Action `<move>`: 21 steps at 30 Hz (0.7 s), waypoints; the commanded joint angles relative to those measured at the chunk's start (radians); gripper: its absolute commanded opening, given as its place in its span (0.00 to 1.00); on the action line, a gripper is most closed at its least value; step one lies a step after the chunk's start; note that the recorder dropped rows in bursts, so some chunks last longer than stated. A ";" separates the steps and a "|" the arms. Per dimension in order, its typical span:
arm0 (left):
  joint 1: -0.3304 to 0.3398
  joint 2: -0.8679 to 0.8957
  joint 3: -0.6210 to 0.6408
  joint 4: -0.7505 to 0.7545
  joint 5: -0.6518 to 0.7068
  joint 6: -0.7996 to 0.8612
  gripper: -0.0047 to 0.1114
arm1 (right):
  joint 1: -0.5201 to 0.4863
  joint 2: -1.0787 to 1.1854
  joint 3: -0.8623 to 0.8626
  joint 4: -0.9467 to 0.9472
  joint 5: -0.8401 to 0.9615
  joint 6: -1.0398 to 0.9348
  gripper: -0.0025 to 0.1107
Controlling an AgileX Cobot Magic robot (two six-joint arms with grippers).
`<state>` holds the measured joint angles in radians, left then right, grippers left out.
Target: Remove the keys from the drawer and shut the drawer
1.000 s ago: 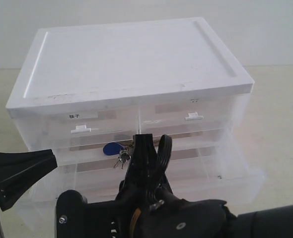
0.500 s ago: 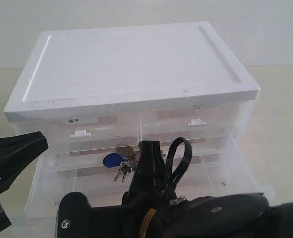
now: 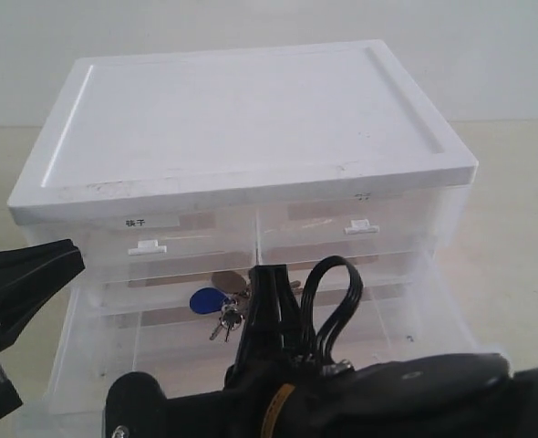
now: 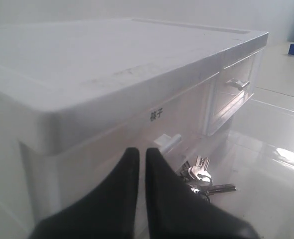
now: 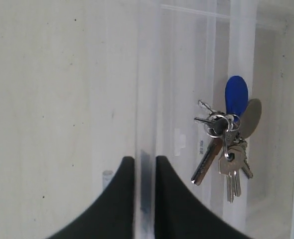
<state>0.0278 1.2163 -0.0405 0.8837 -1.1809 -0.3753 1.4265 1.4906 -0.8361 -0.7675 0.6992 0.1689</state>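
Keys [image 5: 226,144] lie on the floor of the open drawer [image 3: 444,306] near the cabinet [image 3: 242,119]: likely a light, hard, floppy bunch, best pinched at the ring [image 5: 218,124]; right gripper [image 5: 145,162] clamps the drawer's clear wall, left gripper [image 4: 142,152] closed, empty.

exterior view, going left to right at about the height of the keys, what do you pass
left gripper → keys → right gripper → cable loop → right side of the drawer
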 commanded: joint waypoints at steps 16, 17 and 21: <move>-0.002 -0.003 0.006 0.002 0.004 -0.012 0.08 | 0.001 -0.083 -0.008 0.070 0.015 0.116 0.45; -0.002 -0.003 0.006 0.003 0.002 -0.014 0.08 | 0.001 -0.083 -0.014 0.070 0.006 0.125 0.51; -0.002 -0.003 0.006 0.010 0.000 -0.028 0.08 | 0.001 -0.083 -0.065 0.082 0.003 0.170 0.61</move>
<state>0.0278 1.2163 -0.0405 0.8855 -1.1809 -0.3896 1.4265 1.4197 -0.8638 -0.6863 0.7102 0.3044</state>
